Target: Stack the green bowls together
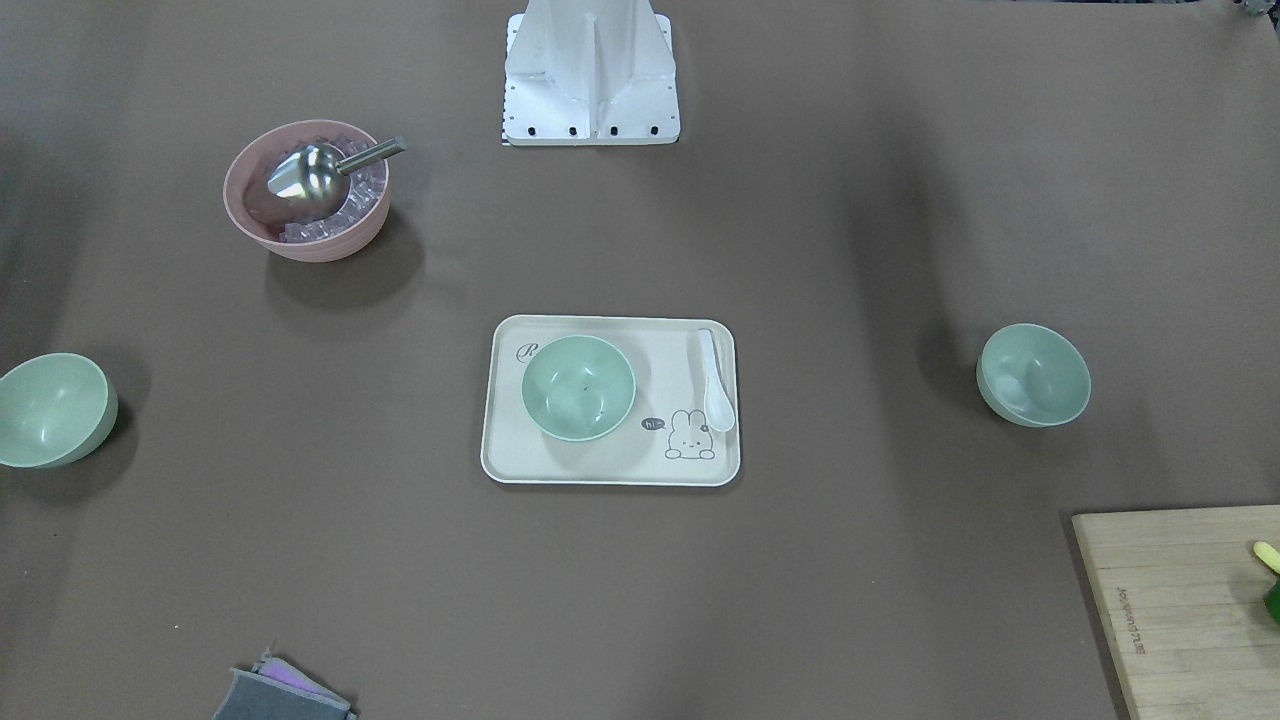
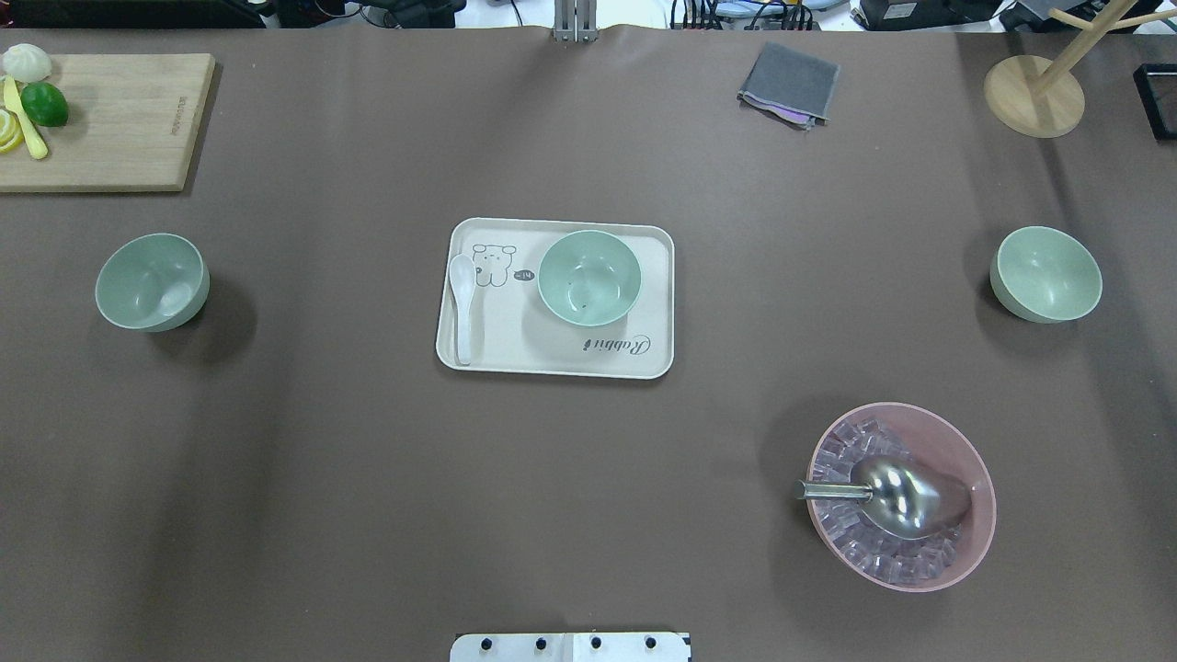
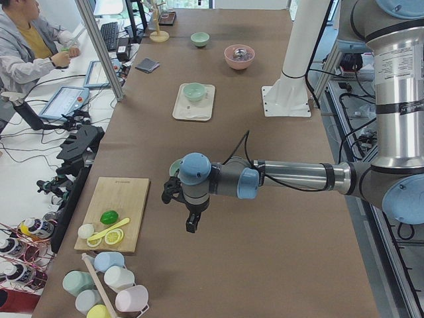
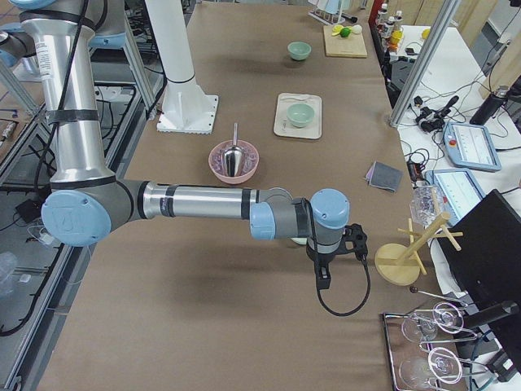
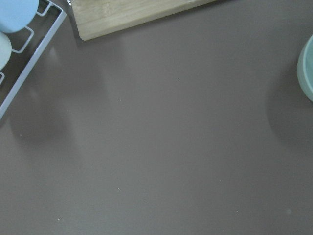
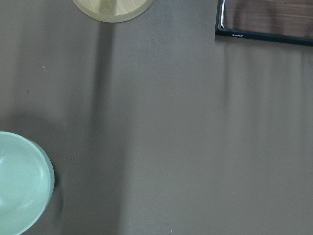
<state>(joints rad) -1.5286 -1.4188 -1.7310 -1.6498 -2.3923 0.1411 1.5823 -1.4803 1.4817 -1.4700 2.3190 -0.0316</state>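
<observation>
Brown table [image 2: 368, 515], three pale mint-green bowls [image 1: 578, 388] strung along it, none nested yet.
The left gripper [image 3: 191, 224] hangs just outboard of the left-end bowl [image 2: 152, 280], the right gripper [image 4: 323, 281] likewise by the right-end bowl [image 2: 1045, 274]. The middle bowl [image 2: 588, 277] on the rabbit tray [image 2: 515, 354] lies well apart, between them. All round, smooth, upright. Finger spread: cannot tell for either.

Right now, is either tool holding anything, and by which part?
Nothing seems held: all three green bowls sit apart, untouched; left tool and right tool hang bare above the table.
</observation>
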